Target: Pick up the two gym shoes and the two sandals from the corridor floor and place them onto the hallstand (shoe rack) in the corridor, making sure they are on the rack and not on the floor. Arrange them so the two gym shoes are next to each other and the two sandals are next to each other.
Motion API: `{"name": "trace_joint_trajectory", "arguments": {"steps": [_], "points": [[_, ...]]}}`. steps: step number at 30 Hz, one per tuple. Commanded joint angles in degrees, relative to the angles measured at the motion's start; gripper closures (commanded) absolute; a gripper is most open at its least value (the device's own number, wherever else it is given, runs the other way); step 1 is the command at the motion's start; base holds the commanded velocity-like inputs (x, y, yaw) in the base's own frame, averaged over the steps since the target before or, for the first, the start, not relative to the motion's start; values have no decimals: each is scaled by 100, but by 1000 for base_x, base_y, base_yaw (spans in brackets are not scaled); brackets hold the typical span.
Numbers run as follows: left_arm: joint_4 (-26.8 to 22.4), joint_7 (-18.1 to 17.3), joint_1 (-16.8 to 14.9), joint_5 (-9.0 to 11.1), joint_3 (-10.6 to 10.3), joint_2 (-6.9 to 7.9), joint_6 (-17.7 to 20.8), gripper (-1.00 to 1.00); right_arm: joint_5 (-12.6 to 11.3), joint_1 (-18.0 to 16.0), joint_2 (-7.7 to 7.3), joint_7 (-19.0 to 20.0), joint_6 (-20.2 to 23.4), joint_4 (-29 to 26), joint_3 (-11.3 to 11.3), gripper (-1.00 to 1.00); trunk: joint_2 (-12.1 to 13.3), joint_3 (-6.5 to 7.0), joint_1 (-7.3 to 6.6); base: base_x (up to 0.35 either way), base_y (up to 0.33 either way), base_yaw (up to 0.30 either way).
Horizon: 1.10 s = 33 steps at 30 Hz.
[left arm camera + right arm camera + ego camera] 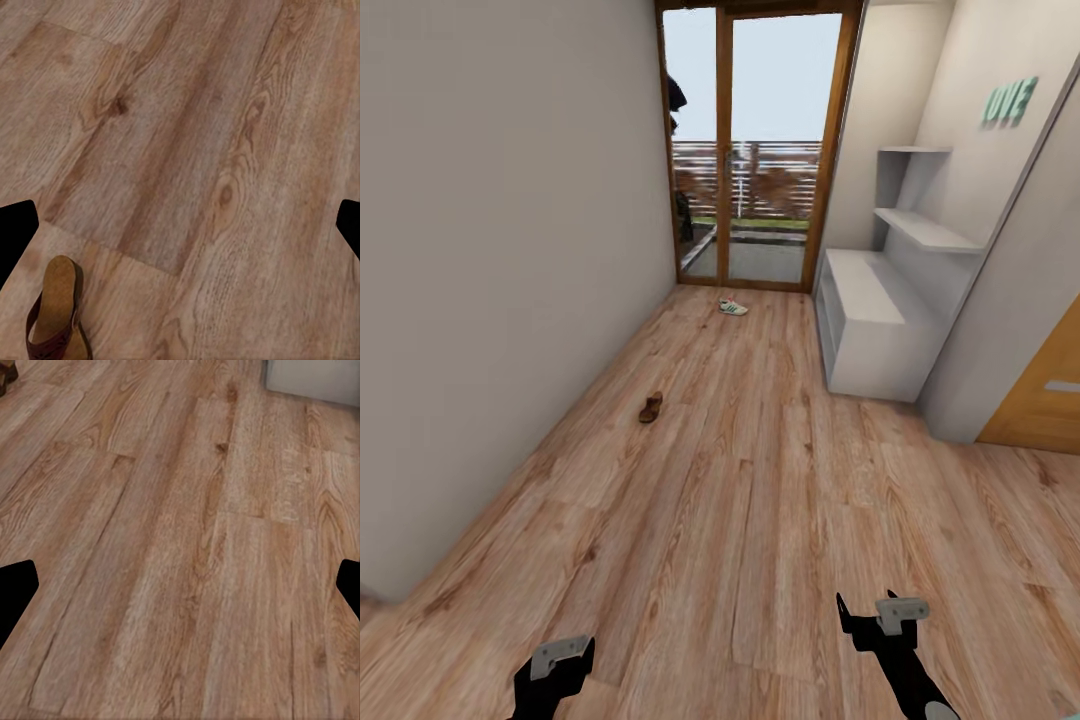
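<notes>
On the light brown wood-plank corridor floor [760,480], a cream-white sneaker with green stripes [733,307] lies at twelve o'clock near the glass door [765,150]; a dark brown leather sandal [651,407] sits at eleven. The pale grey-white hallstand [880,320] stands at one o'clock. Another brown sandal [56,315] lies beneath the left gripper [180,225], fingers spread; the right gripper [180,585] is likewise released.

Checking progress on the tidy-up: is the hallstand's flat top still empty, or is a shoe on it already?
Empty. The hallstand shows a bare flat top, while a gym shoe and a sandal lie on the corridor floor.
</notes>
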Motion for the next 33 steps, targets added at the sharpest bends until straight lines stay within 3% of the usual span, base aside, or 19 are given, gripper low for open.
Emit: {"name": "trace_joint_trajectory", "arguments": {"steps": [1, 33], "points": [[3, -8, -3, 27, 1, 1, -17, -100, 0, -1, -2, 3, -17, 3, 2, -100, -2, -4, 1, 118, -3, 0], [-4, -9, -10, 33, 8, 4, -24, -100, -8, -2, -2, -5, -25, -17, 6, -100, -2, -4, 1, 310, 0, 0]]}}
